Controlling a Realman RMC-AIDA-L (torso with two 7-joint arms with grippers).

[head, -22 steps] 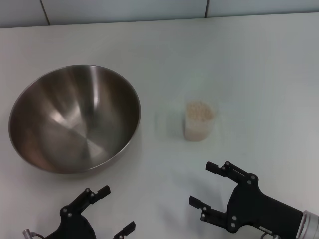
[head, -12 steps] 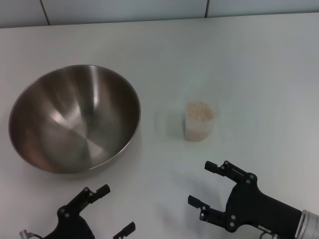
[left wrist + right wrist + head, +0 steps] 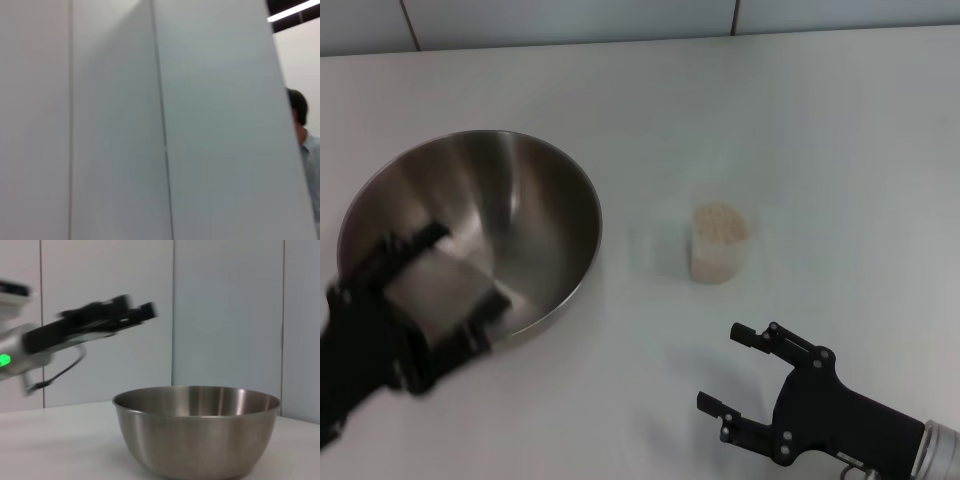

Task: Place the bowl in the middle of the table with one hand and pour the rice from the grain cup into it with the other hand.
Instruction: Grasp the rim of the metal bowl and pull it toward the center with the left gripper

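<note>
The steel bowl (image 3: 525, 195) stands on the left of the white table (image 3: 800, 130); it also shows in the right wrist view (image 3: 197, 432). The translucent grain cup (image 3: 718, 258), filled with rice (image 3: 722, 222), stands upright right of the bowl, apart from it. My left gripper (image 3: 450, 278) is open, empty and blurred. It is raised toward the camera, in front of the bowl's near-left part; it also shows above the bowl in the right wrist view (image 3: 127, 312). My right gripper (image 3: 723, 368) is open and empty, low over the table, nearer than the cup.
A tiled wall (image 3: 570, 20) runs along the table's far edge. The left wrist view shows only wall panels (image 3: 150, 125) and part of a person (image 3: 302, 125) at its edge.
My left gripper has risen fast from the near table edge and now hangs in front of the bowl's near-left part. The right gripper, bowl and cup have hardly moved.
</note>
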